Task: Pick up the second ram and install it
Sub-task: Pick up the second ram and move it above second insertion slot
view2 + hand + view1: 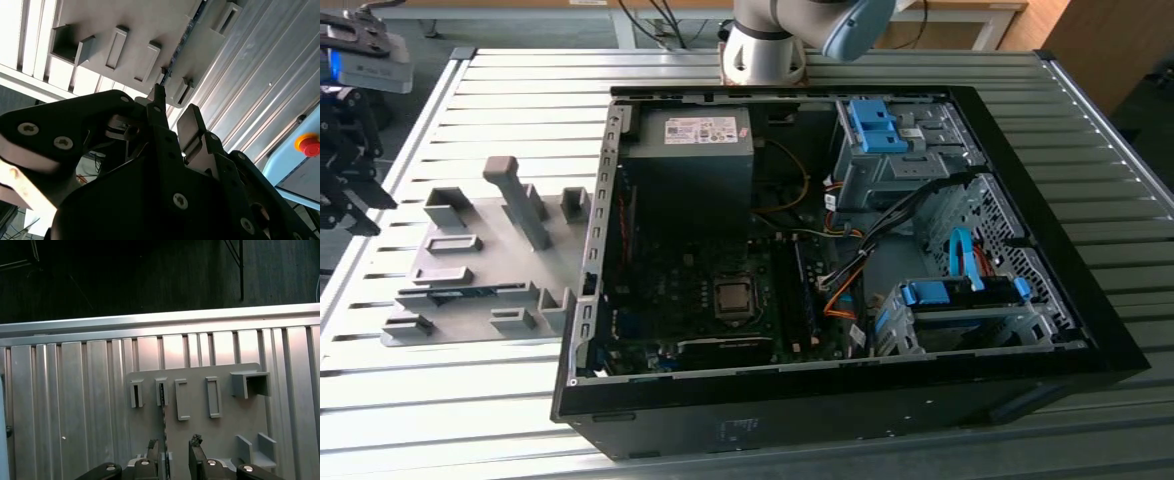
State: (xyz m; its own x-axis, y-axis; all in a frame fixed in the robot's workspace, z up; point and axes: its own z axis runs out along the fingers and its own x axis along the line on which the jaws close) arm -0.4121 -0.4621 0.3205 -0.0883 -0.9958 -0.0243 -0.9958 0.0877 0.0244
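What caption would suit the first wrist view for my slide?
Open gripper close to the thin, edge-on second ram standing in its grey plastic holder.

A slatted metal worktop carries a grey holder plate with raised blocks, near its edge on the exterior view's left. Just beside the plate lies an open black computer case. The case holds a power supply, a motherboard, cables and blue drive brackets. In the second wrist view a red button sits on a blue device on the worktop.
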